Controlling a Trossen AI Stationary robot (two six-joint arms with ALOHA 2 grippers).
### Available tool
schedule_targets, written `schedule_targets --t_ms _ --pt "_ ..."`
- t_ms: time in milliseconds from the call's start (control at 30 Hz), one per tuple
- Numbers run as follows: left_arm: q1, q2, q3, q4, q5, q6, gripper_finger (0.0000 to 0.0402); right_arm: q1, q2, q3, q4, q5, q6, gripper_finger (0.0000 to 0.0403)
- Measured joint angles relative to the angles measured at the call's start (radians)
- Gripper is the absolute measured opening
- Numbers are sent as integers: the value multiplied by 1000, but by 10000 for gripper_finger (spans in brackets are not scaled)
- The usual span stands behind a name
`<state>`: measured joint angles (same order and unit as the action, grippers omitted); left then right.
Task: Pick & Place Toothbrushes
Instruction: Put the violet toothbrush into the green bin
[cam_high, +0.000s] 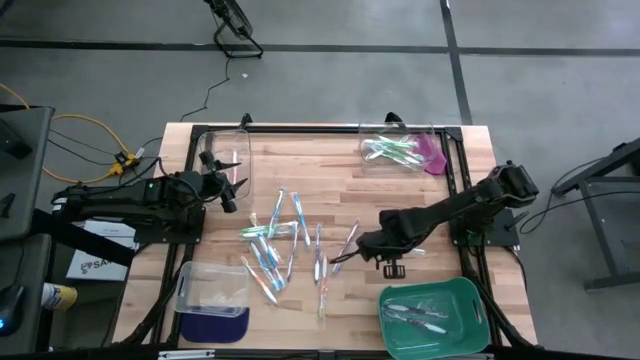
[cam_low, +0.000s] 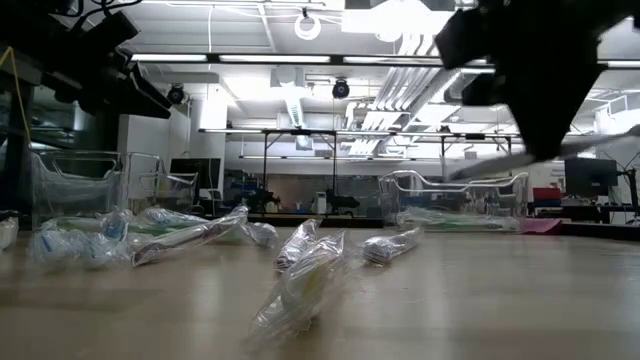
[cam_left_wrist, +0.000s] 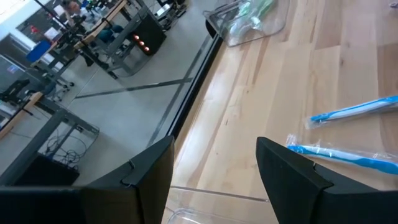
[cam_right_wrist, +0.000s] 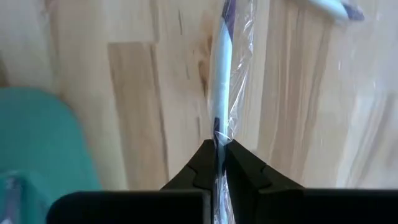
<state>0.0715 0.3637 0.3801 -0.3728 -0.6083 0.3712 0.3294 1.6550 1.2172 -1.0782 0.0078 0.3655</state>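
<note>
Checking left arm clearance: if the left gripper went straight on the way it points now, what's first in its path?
Probably the tabletop itself. The left gripper, open, points at a shallow slant across the table; the blue toothbrushes lie off to one side. Depth is unclear.

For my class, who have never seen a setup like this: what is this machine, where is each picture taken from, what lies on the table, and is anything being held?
Two robot arms work at a wooden table. One picture looks down from above, one looks level across the tabletop, and two come from cameras on the wrists. Wrapped toothbrushes lie scattered mid-table; clear bins and a green tray stand around them. The right gripper is shut on one pale wrapped toothbrush. The left gripper waits open near the table's edge.
</note>
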Motion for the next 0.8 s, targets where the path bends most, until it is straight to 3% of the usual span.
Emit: schedule_targets --t_ms 533,800 --pt "0 0 0 -29 0 -36 221 213 -2 205 -354 19 335 13" --pt "0 0 0 -30 0 -37 221 326 -2 243 -359 27 491 14"
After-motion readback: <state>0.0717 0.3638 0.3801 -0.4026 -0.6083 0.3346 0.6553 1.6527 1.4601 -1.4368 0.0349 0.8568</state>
